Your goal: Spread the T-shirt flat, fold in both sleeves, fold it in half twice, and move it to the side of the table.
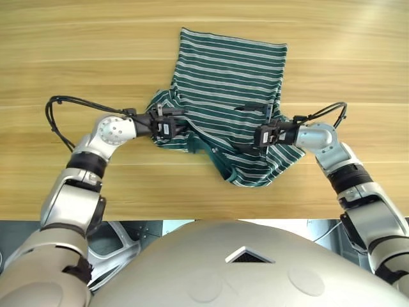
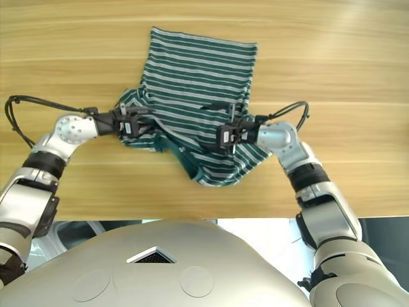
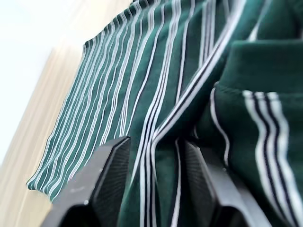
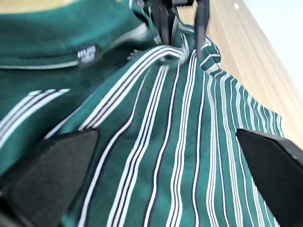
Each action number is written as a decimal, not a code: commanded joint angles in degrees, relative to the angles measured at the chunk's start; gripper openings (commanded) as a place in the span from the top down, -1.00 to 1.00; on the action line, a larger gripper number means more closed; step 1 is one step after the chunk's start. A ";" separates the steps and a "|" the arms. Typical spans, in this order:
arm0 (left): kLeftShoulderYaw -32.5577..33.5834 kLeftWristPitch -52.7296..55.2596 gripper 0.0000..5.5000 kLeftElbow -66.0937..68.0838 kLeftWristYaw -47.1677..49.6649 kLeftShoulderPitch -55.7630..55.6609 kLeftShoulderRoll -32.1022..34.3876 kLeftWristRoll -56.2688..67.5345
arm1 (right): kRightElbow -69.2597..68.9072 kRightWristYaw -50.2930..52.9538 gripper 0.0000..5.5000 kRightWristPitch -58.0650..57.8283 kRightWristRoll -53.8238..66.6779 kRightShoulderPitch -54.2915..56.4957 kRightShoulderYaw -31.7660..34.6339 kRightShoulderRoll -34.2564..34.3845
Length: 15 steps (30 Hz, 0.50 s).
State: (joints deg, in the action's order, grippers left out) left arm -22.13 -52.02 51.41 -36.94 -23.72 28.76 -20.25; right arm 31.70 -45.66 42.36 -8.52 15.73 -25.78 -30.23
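Fingers of the left gripper: narrow gap, part open at the bunched left edge of the dark-green, white-striped cotton T-shirt. The shirt sits mid-way across the light wooden bench, its long axis running away from the robot; far hem flat, near half crumpled. Right gripper: fingers spread wide over the right edge, gripping nothing.

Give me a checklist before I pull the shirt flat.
1. Shirt flat: not ok. The far part lies flat and the near part is bunched.
2. Left gripper has cloth: not ok. It is part open at the shirt's left side.
3. Right gripper has cloth: not ok. It is open over the stripes.
4. Sleeves found: cannot tell. They are lost in the bunch.
5. Shirt fully on table: ok. Nothing hangs over the edge.
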 commanded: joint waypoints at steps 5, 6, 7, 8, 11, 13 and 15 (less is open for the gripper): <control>-1.42 -4.26 0.27 -5.18 -10.78 8.68 3.72 9.73 | 0.25 -1.35 -0.96 -1.07 -1.93 -1.12 -0.82 -0.48; -1.36 -4.11 0.27 -6.86 -12.33 10.23 5.43 10.80 | 0.38 -1.48 -0.96 -1.04 -1.94 -1.12 -0.83 -0.59; -1.22 -3.59 0.27 -8.19 -13.42 11.26 6.87 11.44 | 0.50 -1.59 -0.96 -1.01 -1.91 -1.10 -0.81 -0.69; -0.82 -3.06 0.27 -9.23 -14.15 12.23 8.61 11.76 | 0.44 -1.78 -0.96 -0.99 -1.80 -1.15 -0.79 -0.86; 1.00 -1.50 0.27 -10.55 -13.64 12.88 12.08 11.75 | 0.88 -1.90 -0.96 -0.85 -1.82 -1.12 -0.72 -0.92; 2.44 -0.95 0.27 -9.38 -10.66 11.84 13.21 9.82 | 1.44 -1.82 -0.96 -0.66 -1.87 -0.94 -0.76 -0.62; 3.05 -1.05 0.27 -8.84 -8.44 11.49 13.40 8.42 | 1.77 -1.84 -0.96 -0.48 -1.85 -0.76 -0.79 -0.45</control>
State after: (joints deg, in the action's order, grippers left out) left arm -19.63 -54.39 41.12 -46.60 -11.62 40.77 -9.49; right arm 31.99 -46.18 42.71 -8.47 15.73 -25.75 -30.26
